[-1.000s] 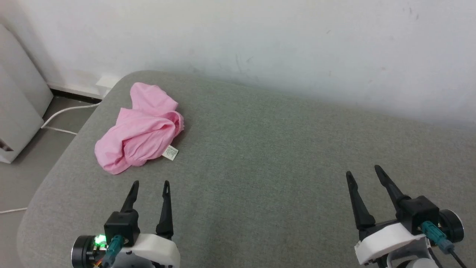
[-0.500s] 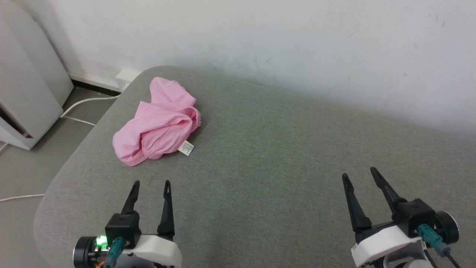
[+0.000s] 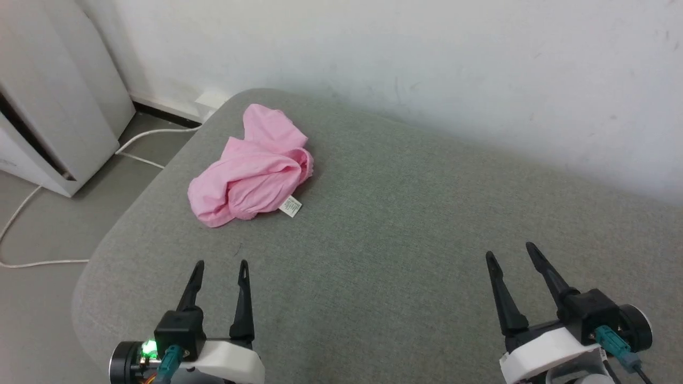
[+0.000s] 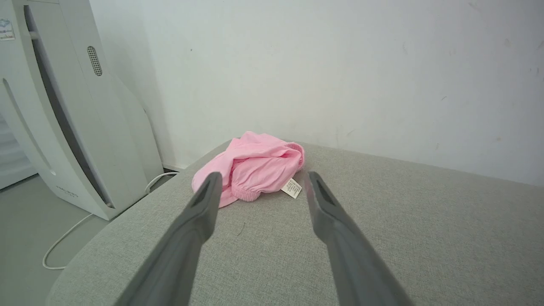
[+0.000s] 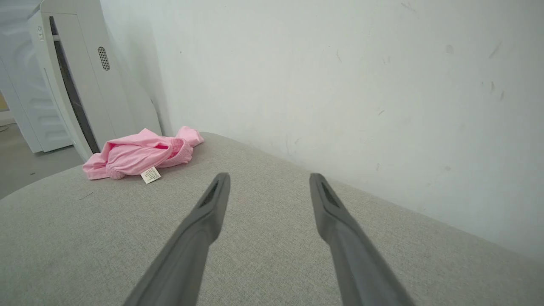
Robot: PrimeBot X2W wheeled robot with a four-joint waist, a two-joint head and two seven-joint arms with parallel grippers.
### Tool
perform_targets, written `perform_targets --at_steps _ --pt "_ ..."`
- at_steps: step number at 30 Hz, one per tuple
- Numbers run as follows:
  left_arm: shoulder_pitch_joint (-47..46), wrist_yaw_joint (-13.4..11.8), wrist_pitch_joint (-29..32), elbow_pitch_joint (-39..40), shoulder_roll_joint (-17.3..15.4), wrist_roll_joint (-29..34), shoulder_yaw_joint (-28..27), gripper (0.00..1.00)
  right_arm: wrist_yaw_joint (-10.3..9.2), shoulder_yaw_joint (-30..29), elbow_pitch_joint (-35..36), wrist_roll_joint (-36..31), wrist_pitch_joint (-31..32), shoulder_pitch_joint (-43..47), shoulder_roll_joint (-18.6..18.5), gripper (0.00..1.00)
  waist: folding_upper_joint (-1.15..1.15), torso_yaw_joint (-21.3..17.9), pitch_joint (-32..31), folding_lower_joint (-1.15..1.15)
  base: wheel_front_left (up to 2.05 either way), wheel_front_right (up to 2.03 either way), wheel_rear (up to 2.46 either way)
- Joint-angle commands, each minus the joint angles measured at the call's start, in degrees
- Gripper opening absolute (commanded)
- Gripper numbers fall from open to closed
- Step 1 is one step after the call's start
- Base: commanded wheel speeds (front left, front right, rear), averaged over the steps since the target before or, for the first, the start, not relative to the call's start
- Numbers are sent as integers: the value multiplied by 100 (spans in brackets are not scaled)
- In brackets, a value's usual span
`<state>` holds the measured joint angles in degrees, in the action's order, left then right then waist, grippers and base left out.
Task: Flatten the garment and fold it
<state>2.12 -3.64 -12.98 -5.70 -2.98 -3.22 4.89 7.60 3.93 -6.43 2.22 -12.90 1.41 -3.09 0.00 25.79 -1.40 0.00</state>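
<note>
The garment (image 3: 251, 173) is a crumpled pink bundle near the far left corner of the grey cushion (image 3: 405, 224), its white care label (image 3: 291, 206) lying at its near right edge. It also appears as the garment (image 4: 250, 165) ahead of the left fingers and the garment (image 5: 138, 155) far to the left in the right wrist view. My left gripper (image 3: 221, 264) hovers open well short of it, empty. My right gripper (image 3: 509, 250) is open and empty far to the right.
A white appliance (image 3: 48, 112) stands on the floor left of the cushion, with a white cable (image 3: 32, 197) trailing across the floor. A pale wall (image 3: 427, 64) runs right behind the cushion. The cushion's rounded left edge (image 3: 90, 288) drops off near my left gripper.
The head camera has turned left, so the garment and cushion sit further right in the picture. Both grippers stay open, and the garment itself has not moved.
</note>
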Motion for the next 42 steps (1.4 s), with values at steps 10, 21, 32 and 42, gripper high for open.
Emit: perform_targets --at_steps 10,21,32,42 --pt "81 -66 -167 -48 9 -61 62 100 -11 51 -93 66 -175 6 21 100 0 261 -6 0 0 0 0" --pt "63 -80 -202 -39 10 -102 93 100 -11 27 -92 2 -209 -15 22 100 0 334 105 0 0 0 0" --pt "-696 153 -171 -447 -164 -333 74 100 -11 39 158 -385 -210 -238 22 100 0 44 920 0 0 0 0" --pt "-3037 769 1306 -1987 -1249 -602 -257 100 -11 128 564 -741 -181 -546 20 100 0 -596 1911 0 0 0 0"
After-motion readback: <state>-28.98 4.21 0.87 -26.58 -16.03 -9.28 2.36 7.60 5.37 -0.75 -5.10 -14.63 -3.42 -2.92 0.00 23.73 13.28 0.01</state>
